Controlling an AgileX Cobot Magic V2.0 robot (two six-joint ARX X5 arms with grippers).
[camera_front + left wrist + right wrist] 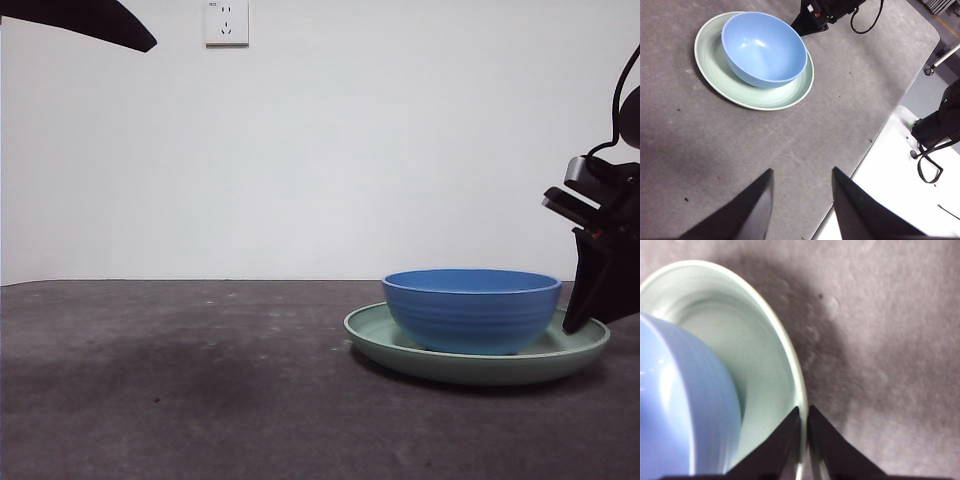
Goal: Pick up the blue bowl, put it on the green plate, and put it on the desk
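The blue bowl (470, 310) (762, 47) (680, 405) sits upright in the green plate (400, 345) (715, 75) (755, 355), which lies flat on the desk (180, 380) at the right. My right gripper (803, 420) (578, 322) (805, 27) is down at the plate's right rim, its jaws shut on that rim. The bowl is just beside the jaws, not between them. My left gripper (802, 175) hangs high above the desk, open and holding nothing; in the front view only its dark tip (100, 25) shows at the top left.
The desk's edge (875, 135) runs near the left gripper, with a white surface and black cabled gear (935, 130) beyond it. A wall socket (226, 22) sits high on the white back wall.
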